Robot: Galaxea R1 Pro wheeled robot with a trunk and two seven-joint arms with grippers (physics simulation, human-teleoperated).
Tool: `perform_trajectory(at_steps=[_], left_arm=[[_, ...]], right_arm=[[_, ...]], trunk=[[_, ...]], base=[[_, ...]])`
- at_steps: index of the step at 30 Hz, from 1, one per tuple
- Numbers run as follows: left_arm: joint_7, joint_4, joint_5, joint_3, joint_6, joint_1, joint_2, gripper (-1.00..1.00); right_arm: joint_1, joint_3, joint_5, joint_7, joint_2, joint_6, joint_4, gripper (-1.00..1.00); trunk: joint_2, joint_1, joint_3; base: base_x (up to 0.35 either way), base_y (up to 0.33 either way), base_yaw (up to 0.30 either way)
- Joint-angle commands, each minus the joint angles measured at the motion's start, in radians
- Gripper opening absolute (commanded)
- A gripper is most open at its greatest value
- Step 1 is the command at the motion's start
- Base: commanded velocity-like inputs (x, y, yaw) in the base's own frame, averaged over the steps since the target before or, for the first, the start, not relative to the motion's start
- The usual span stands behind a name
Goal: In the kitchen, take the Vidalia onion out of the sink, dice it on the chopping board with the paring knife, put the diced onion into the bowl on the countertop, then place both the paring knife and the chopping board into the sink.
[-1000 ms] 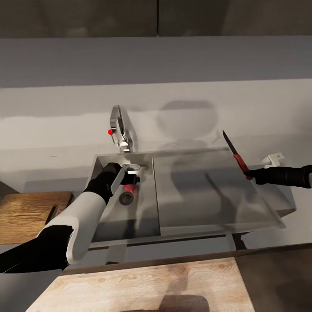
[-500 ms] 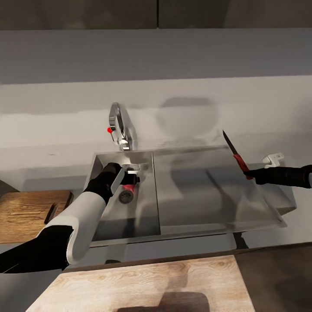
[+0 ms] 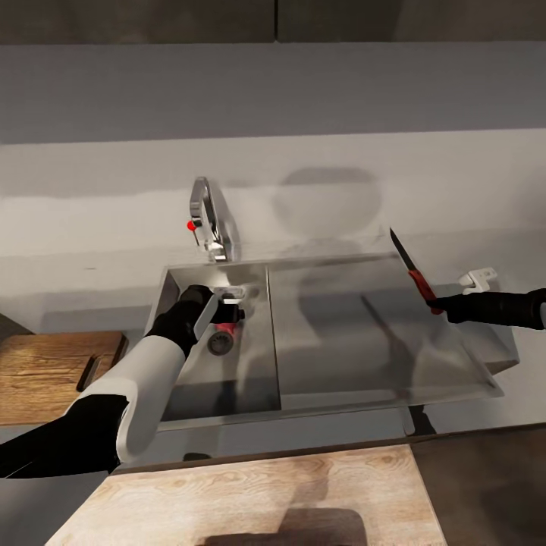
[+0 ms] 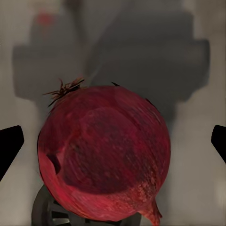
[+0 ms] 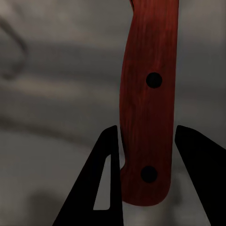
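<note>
The dark red Vidalia onion lies on the floor of the sink beside the round drain. My left gripper hangs just above it, open. In the left wrist view the onion sits between the two black fingertips with gaps on both sides. My right gripper is shut on the red handle of the paring knife, held over the drainboard's right edge with the dark blade pointing up and away. The handle is clamped between the right fingers. The chopping board lies on the countertop left of the sink.
The chrome tap with its red knob stands behind the basin, close to my left hand. The flat steel drainboard spreads right of the basin. A light wooden surface fills the foreground below the counter's front edge.
The whole picture has slid slightly, so the camera moved. Both arms, the onion and the knife keep their places.
</note>
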Motion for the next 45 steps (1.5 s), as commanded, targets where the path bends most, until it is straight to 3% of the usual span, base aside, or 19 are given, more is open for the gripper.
perform_trajectory(at_steps=[1,15,16,35,45], left_arm=[[0.004,-0.001,0.001,0.003,0.005,-0.001,0.000,1.00],[0.004,0.019,0.001,0.005,0.004,-0.001,0.005,1.00],[0.004,0.020,0.001,0.005,0.004,-0.001,0.005,-1.00],[0.004,0.018,0.001,0.005,0.001,0.000,0.004,-1.00],[0.003,0.008,0.001,0.003,-0.002,0.000,0.002,-1.00]], right_arm=[[-0.001,0.000,-0.007,-0.002,0.000,0.008,0.000,-1.00],[-0.001,0.000,-0.007,-0.002,0.000,0.008,0.000,-1.00],[-0.001,0.000,-0.007,-0.002,0.000,0.008,0.000,-1.00],[-0.001,0.000,-0.007,-0.002,0.000,0.008,0.000,-1.00],[-0.001,0.000,-0.007,-0.002,0.000,0.008,0.000,-1.00]], trunk=[[-0.002,0.001,-0.002],[-0.002,0.001,-0.005],[-0.002,0.001,-0.005],[-0.002,0.001,-0.005],[-0.002,0.001,0.009]], base=[[0.000,0.000,0.000],[0.000,0.000,0.000],[0.000,0.000,0.000],[0.000,0.000,0.000],[0.000,0.000,0.000]])
